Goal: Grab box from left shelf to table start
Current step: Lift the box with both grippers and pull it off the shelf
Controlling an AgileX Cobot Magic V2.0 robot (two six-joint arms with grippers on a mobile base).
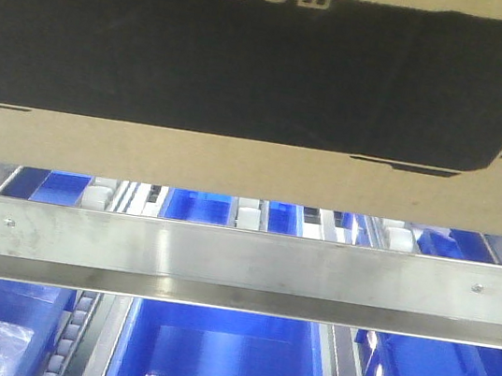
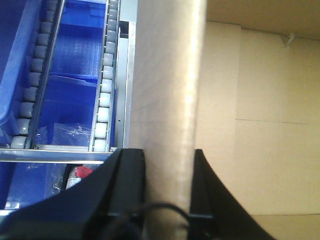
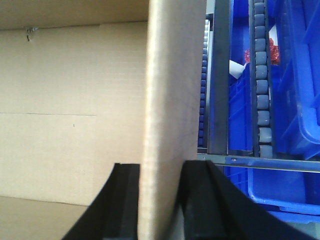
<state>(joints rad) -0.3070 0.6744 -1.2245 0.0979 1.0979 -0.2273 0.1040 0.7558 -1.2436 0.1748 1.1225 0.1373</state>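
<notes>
A large brown cardboard box (image 1: 236, 162) with a black printed panel (image 1: 250, 65) lettered "ECOFLOW" fills the upper front view; it stands above the brushed-steel front rail of the metal shelf (image 1: 239, 267) and over the grey roller tracks (image 2: 102, 100); blue plastic bins (image 1: 226, 355) lie beneath (whether the box rests on the rollers cannot be told). The left tool (image 2: 165, 157) is clenched on an upright cardboard wall of the box, its black fingers (image 2: 125, 190) on either face; the right tool (image 3: 161, 170) grasps a like wall the same way, with bins and rollers just beside it.
</notes>
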